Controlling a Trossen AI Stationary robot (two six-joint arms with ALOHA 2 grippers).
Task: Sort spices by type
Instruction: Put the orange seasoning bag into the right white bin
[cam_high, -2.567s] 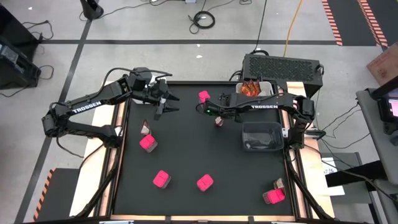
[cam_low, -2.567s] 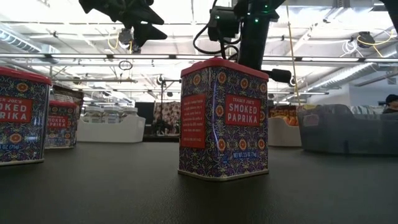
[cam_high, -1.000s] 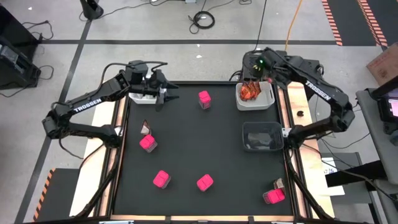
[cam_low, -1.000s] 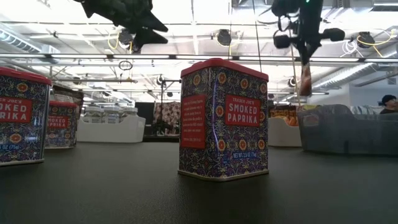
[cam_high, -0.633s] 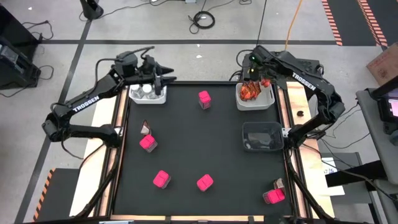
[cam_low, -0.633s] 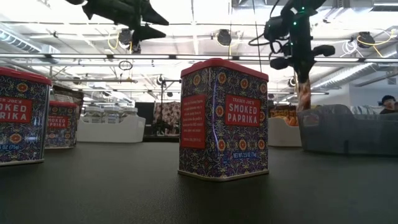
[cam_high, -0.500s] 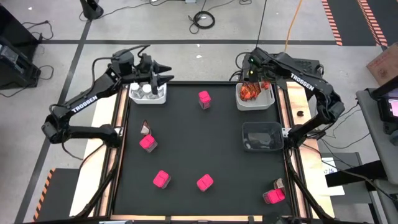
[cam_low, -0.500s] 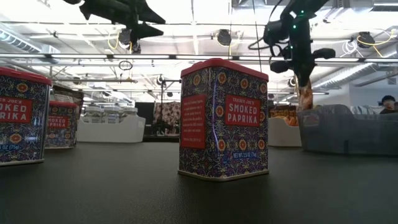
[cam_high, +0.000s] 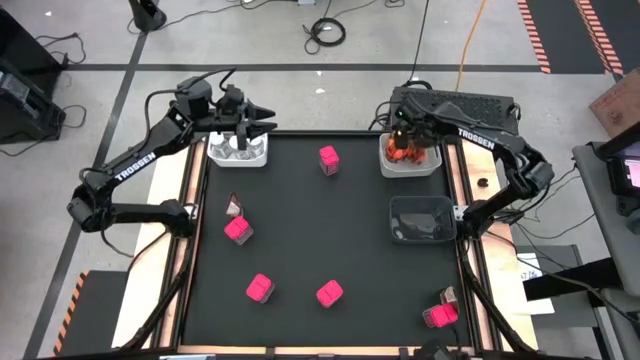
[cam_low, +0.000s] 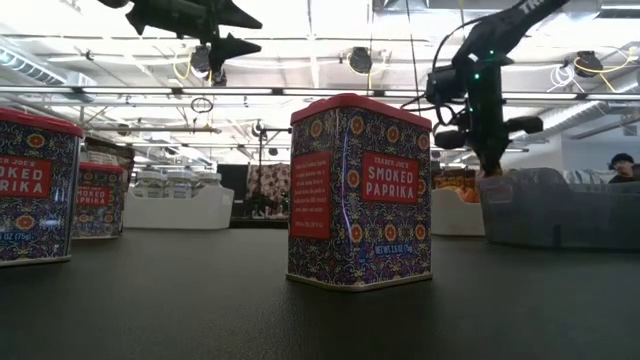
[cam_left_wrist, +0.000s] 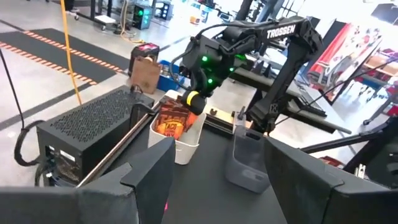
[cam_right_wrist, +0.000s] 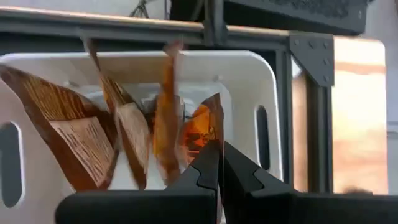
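Note:
My right gripper (cam_high: 405, 142) reaches down into the white bin (cam_high: 432, 164) at the table's far right and is shut on an orange-brown sachet (cam_right_wrist: 205, 134); other sachets (cam_right_wrist: 68, 134) stand in that bin. My left gripper (cam_high: 268, 118) hovers open with nothing between its fingers, pointing level over the white bin of white-capped jars (cam_high: 238, 150) at the far left. Several pink boxes (cam_high: 238, 230) stand on the black mat, and two loose sachets (cam_high: 233, 206), (cam_high: 449, 295) lie beside two of them. My right gripper pinches the sachet's upper edge (cam_right_wrist: 213, 149) between its two fingers, coming from above and slanting down. The sachet hangs below the fingers inside the white bin, upright among the other sachets. Its lower end is hidden.
A dark translucent bin (cam_high: 421, 218) sits on the mat's right side, nearer than the sachet bin. A black perforated box (cam_high: 455, 105) stands just beyond the far right edge. In the low view a paprika tin (cam_low: 360, 190) fills the foreground.
My right gripper has come down from above the far right bin into it, carrying the sachet, which now hangs among the others. My left gripper has drawn toward the table's far left corner, over the jar bin, and turned level, staying open.

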